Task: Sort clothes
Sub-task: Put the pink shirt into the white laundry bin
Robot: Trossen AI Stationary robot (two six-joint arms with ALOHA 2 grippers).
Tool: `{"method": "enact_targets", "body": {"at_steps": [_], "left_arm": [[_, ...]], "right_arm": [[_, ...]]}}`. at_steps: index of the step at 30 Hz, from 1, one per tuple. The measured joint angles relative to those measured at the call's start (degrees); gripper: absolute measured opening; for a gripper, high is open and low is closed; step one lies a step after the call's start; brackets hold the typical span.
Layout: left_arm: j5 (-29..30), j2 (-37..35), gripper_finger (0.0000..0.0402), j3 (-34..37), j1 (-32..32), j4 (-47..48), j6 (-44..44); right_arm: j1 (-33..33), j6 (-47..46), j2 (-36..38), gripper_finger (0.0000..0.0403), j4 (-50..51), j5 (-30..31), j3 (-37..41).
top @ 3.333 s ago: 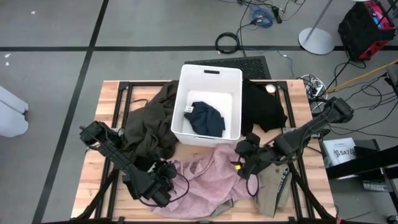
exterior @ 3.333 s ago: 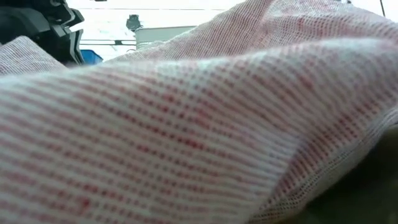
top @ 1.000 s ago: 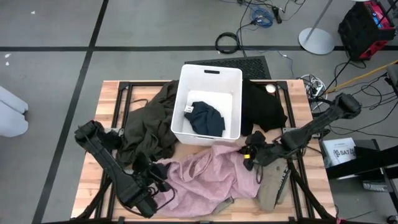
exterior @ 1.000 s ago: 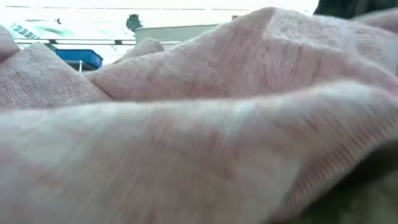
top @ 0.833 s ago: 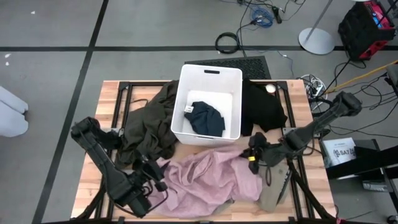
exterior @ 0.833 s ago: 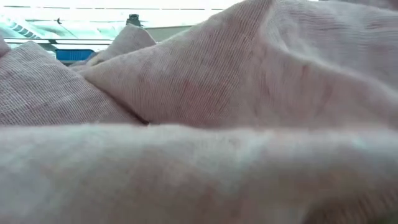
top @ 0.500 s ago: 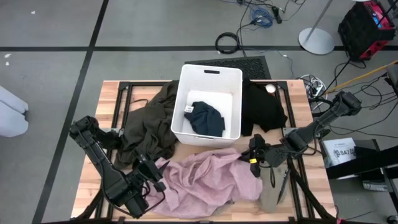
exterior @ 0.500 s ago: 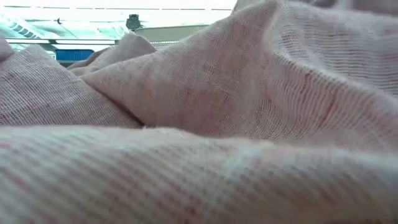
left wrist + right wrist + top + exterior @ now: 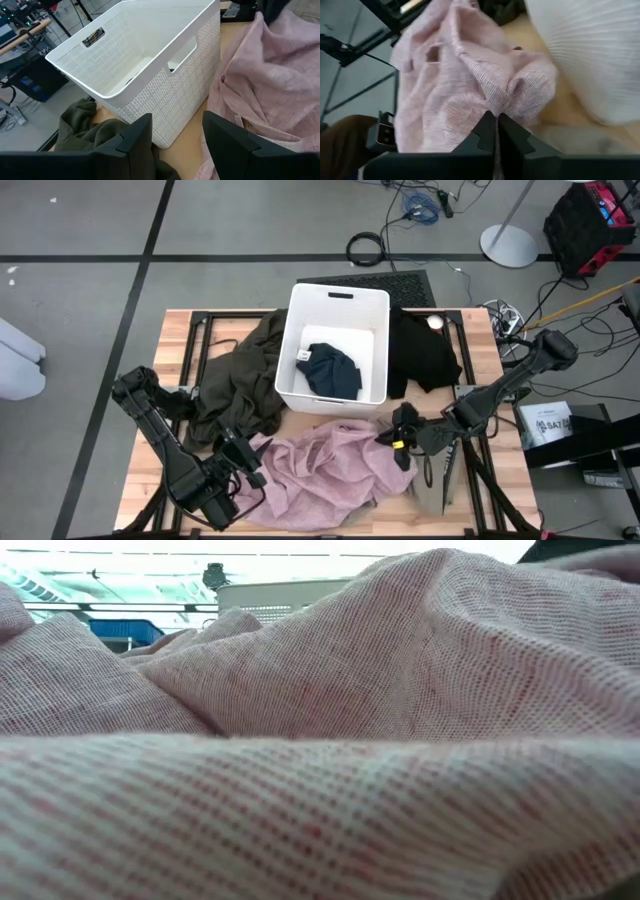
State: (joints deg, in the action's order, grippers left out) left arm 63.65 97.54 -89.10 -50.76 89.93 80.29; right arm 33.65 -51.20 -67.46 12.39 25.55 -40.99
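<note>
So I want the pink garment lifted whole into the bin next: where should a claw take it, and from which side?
Probably at the bunched fold on the pink garment's right edge, where the right claw is shut on a gathered ridge of fabric. Coming from the table's right side suits it: there the cloth humps into a pinchable peak. The left claw is open near the white bin.

Both robot arms are matte black, built of slim straight links joined by chunkier rounded housings, and a thin black cable loops out near each wrist. The left black two-finger claw (image 9: 243,459) ends in broad, flat, smooth black fingers (image 9: 136,135) with squared edges. The right black two-finger claw (image 9: 393,437) carries a small yellow mark beside its wrist, and its fingers (image 9: 486,128) are angular dark plates with bevelled tips.
</note>
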Motion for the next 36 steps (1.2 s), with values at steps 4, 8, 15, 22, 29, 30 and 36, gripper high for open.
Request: {"method": "enact_targets", "body": {"at_steps": [4, 8, 15, 22, 29, 30, 36], "left_arm": [[0.2, 0.0, 0.0185, 0.0, -0.5, 0.0, 0.2], [2.2, 0.0, 0.0185, 0.0, -1.8, 0.0, 0.3], [5.4, 0.0, 0.0185, 0.0, -3.6, 0.1, 1.7], [6.2, -1.9, 0.0185, 0.0, -6.2, 0.1, 3.5], [0.5, -4.3, 0.0185, 0.0, -9.2, 0.1, 6.0], [-0.2, -4.3, 0.0185, 0.0, -9.5, 0.1, 6.3], [-5.8, -4.3, 0.0185, 0.3, -10.0, -1.0, 6.7]], "right_arm": [[0.0, 2.3, -5.2, 0.0001, -13.1, -0.3, 0.0], [0.2, 11.1, -10.0, 0.0001, -29.6, -0.4, -1.8], [-1.7, 25.6, -21.7, 0.0, -32.7, -0.3, -17.9], [-6.3, 34.9, -39.1, 0.0, -24.2, -0.4, -38.7], [-11.0, 37.1, -56.3, 0.0, -19.5, -0.5, -53.4], [-11.4, 37.1, -58.6, 0.0, -19.5, -0.5, -55.0], [-12.4, 37.2, -67.7, 0.0, -19.1, -3.3, -61.3]]}}
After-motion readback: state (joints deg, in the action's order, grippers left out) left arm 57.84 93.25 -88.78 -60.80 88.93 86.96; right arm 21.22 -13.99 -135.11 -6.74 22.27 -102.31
